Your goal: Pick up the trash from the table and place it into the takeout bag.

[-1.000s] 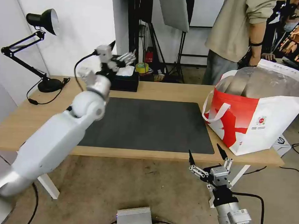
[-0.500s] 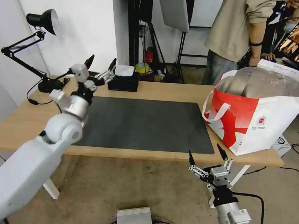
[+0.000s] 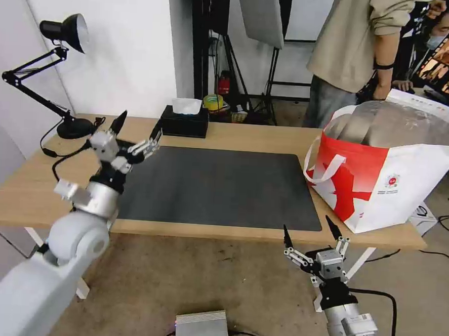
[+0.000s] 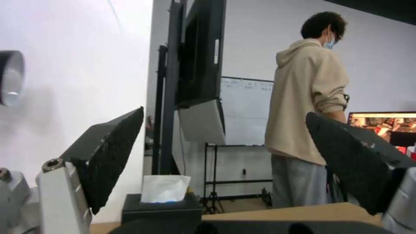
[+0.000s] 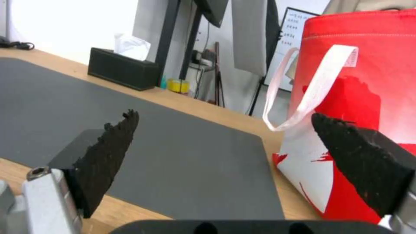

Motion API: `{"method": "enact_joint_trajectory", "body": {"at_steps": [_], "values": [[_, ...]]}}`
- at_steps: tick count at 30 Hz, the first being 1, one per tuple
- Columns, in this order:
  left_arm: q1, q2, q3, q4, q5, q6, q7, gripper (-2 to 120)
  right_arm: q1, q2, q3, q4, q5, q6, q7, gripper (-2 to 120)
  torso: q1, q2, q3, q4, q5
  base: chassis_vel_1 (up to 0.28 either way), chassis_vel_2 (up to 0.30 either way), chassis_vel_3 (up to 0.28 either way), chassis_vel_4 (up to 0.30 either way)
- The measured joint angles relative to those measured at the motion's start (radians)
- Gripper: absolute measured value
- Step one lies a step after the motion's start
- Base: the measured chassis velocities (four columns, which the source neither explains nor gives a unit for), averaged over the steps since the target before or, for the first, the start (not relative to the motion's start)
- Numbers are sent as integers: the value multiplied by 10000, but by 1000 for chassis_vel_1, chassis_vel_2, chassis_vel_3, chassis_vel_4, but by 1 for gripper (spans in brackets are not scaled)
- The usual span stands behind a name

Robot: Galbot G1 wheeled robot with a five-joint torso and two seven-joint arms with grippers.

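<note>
The trash is out of view. The takeout bag (image 3: 387, 168) stands open on the right end of the table (image 3: 267, 135), its foil lining showing; in the right wrist view the takeout bag (image 5: 368, 65) shows its red side and white strap. My left gripper (image 3: 140, 125) hangs open and empty over the left edge of the black mat (image 3: 223, 188); in its own wrist view the left gripper (image 4: 225, 113) faces the back of the table. Below the table's front edge my right gripper (image 3: 307, 226) is open and empty, close to the bag's near corner, and the right gripper (image 5: 224, 113) looks across the mat.
A black tissue box (image 3: 186, 121) sits at the back edge and a desk lamp (image 3: 65, 31) at the back left. A person (image 3: 354, 44) stands behind the bag. A grey metal box (image 3: 202, 329) lies on the floor.
My left arm has drawn back from beside the tissue box toward me, down to the mat's left edge, staying open. The right arm has not moved.
</note>
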Motion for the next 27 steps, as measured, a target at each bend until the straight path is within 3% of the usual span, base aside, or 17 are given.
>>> {"method": "enact_joint_trajectory", "body": {"at_steps": [7,19,27], "values": [[1694,-907,-878,-390,872,-537,545,100,0,0,1,0,0,0,0,100,0,0,0,1,-2,0,0,0,0],[3335,-2235,-1329,-1047,2238,-1343,1196,100,0,0,1,0,0,0,0,100,0,0,0,0,1,0,0,0,0],[4005,-3129,-1495,-1080,3042,-2002,1633,100,0,0,1,0,0,0,0,100,0,-1,0,-1,-1,0,0,0,0]]}}
